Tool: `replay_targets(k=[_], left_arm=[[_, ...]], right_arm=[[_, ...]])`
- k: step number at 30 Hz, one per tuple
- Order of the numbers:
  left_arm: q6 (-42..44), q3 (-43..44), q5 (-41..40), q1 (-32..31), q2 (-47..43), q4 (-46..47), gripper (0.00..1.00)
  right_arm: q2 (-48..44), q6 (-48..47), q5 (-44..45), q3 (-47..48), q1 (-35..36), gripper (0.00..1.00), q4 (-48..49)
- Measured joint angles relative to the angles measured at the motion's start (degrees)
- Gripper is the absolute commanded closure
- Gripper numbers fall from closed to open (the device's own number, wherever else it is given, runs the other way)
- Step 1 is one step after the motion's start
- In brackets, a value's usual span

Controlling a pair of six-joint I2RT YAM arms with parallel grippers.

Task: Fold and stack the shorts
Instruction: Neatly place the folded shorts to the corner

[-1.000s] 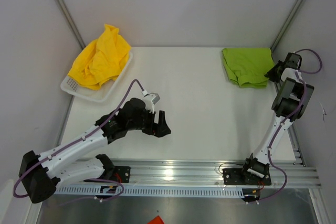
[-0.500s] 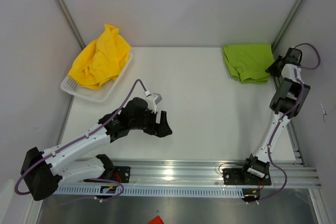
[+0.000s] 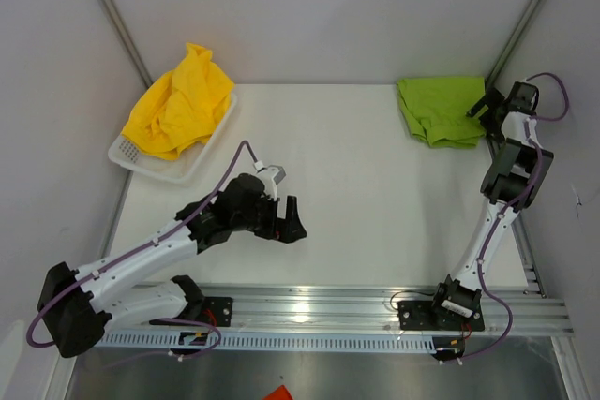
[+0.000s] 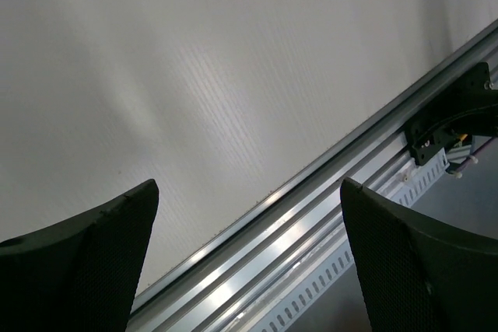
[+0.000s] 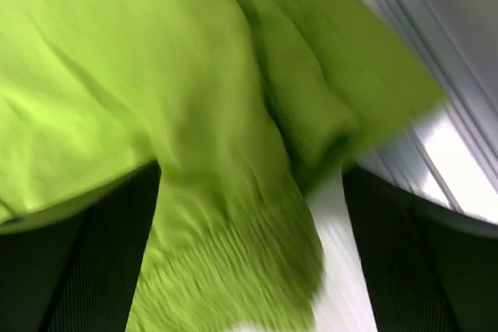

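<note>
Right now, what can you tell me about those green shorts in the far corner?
The green shorts are soft lime fabric, folded into a rumpled square with layered edges and a gathered band seen close up. They lie on the white table at its far right corner. The right arm's fingers are spread open at their right edge, fabric between them; whether they touch is unclear.
</note>
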Motion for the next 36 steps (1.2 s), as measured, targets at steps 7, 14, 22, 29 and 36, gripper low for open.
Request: replay_targets(k=[7, 14, 22, 29, 36], left_arm=[[-1.14, 4.15, -7.13, 0.28, -3.15, -3.8, 0.01], [-1.55, 11.45, -9.38, 2.75, -0.35, -6.69, 0.01], [0.35, 20.52, -7.54, 11.08, 4.02, -14.43, 0.01], [1.05, 21.24, -8.37, 14.25, -1.46, -15.02, 0.01], [1.6, 19.54, -12.63, 14.36, -8.61, -14.71, 0.01]], right_arm=[[-13.9, 2.99, 8.94, -20.28, -0.59, 0.01, 1.09], [-31.45, 9.97, 9.42, -35.6, -2.19, 0.01, 4.39], [-50.8, 15.15, 3.17, -55.25, -2.71, 0.0, 11.28], [-65.35, 15.56, -2.4, -68.83, -1.07, 0.01, 11.91], [-85.35, 12.98, -5.99, -74.51, 4.28, 0.0, 9.97]])
